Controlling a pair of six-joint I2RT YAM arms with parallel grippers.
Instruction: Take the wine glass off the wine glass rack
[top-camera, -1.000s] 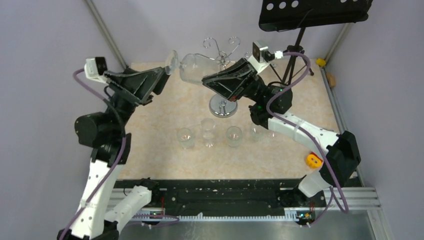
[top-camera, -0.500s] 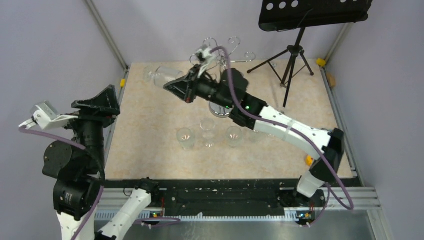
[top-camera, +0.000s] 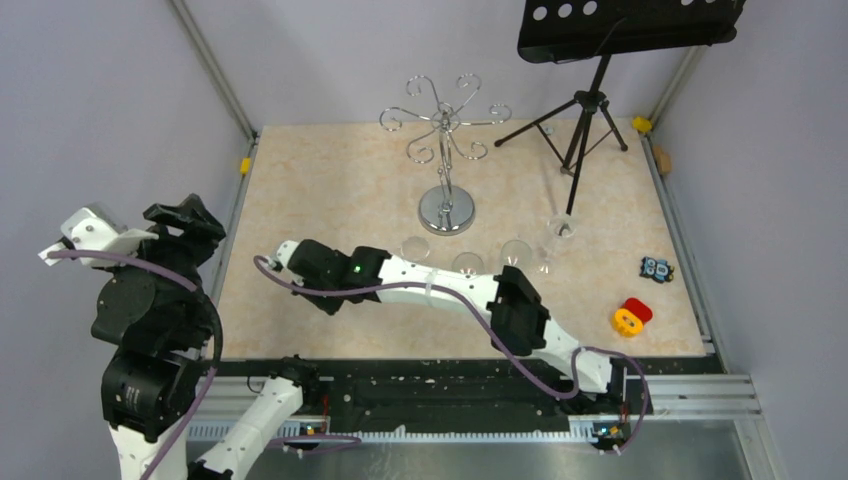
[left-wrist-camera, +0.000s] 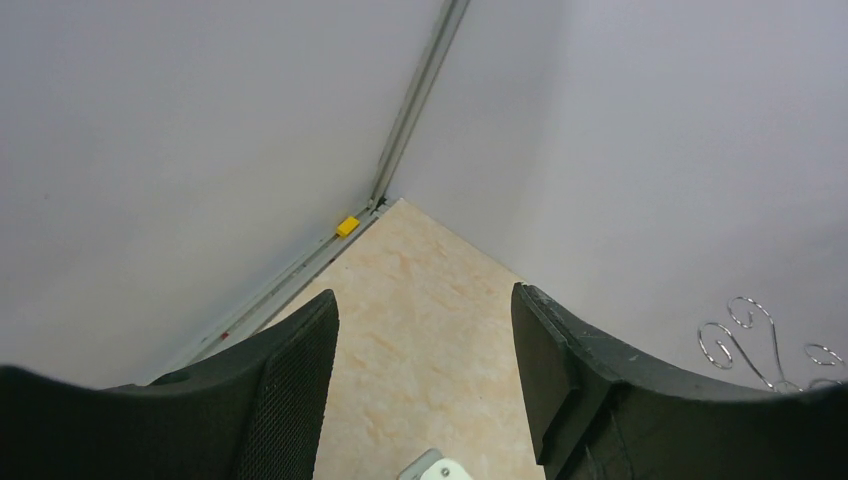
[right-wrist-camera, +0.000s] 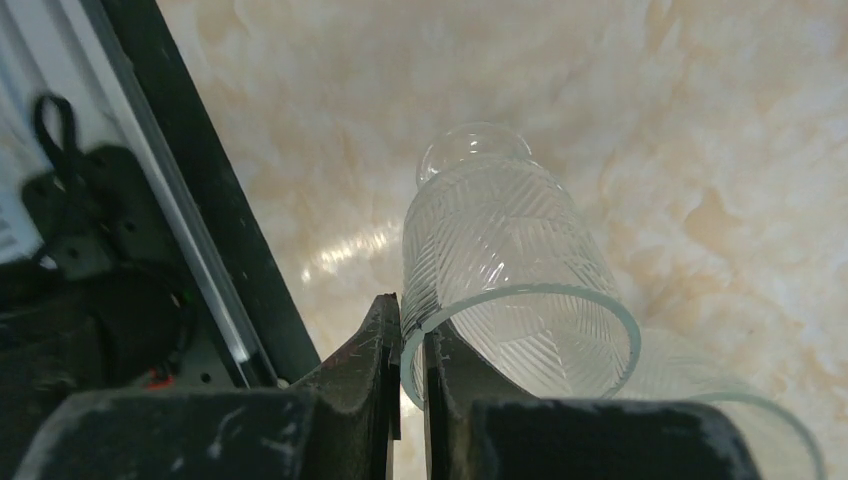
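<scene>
clear wine glass (right-wrist-camera: 500, 240) with a herringbone-cut bowl is off the rack; right gripper (right-wrist-camera: 410, 335) has it by the rim, fingers closed down to a thin slot with the glass wall pinched between them; bowl points away from the wrist camera, rounded end at the far side; it sits over the beige marbled table (top-camera: 330, 190) in the front-left area, near the black rail (right-wrist-camera: 218, 200) along the table's edge; can't tell whether it touches the surface; in the top view the glass itself is hidden by the right arm, which reaches low across the table to the left

shiny chrome wire wine glass rack (top-camera: 447, 212) with round mirrored base, twisted stem and curled arms stands upright mid-back of the table, well apart from the held glass

left gripper (left-wrist-camera: 422, 300): fingers wide apart, nothing between them; aimed at the back-left wall corner; left arm folded up beyond the table's left edge

rest: several small clear glasses (top-camera: 515, 252) in a row in front of the rack base, some partly covered by the right arm; black tripod music stand (top-camera: 585, 110) back right; yellow-and-red object (top-camera: 630, 317) near the right edge at the front
</scene>
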